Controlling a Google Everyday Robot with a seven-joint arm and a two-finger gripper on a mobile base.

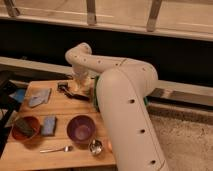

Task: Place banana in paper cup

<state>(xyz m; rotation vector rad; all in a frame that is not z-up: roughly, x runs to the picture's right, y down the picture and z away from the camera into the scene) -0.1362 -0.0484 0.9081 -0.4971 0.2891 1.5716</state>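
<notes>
Trouble was most likely to come from how little of the working spot was open to view. The gripper [83, 80] sat low over the far part of the tabletop [61, 113], and whether it was open or closed could not be told. A pale shape lay right at the gripper, just beside a small dark object [63, 87] on its left. It may have been the banana or the paper cup, but neither could be picked out for certain, so the banana's place was at best there, at or under the gripper.

The bulky arm [125, 107] hid everything to the right of the gripper and behind it. A cup standing in that hidden patch could have been knocked over by a sideways move. A slim fruit could also have slipped from a shallow hold and rolled off the far edge.

Nearer the camera than the gripper stood 1 purple bowl [81, 128], a steel cup [95, 146], a spoon [56, 149] and an orange-brown bowl [26, 128]. A drop into the wrong vessel looked possible if the carry drifted that way, since the bowl was a far bigger target than a short cup
</notes>
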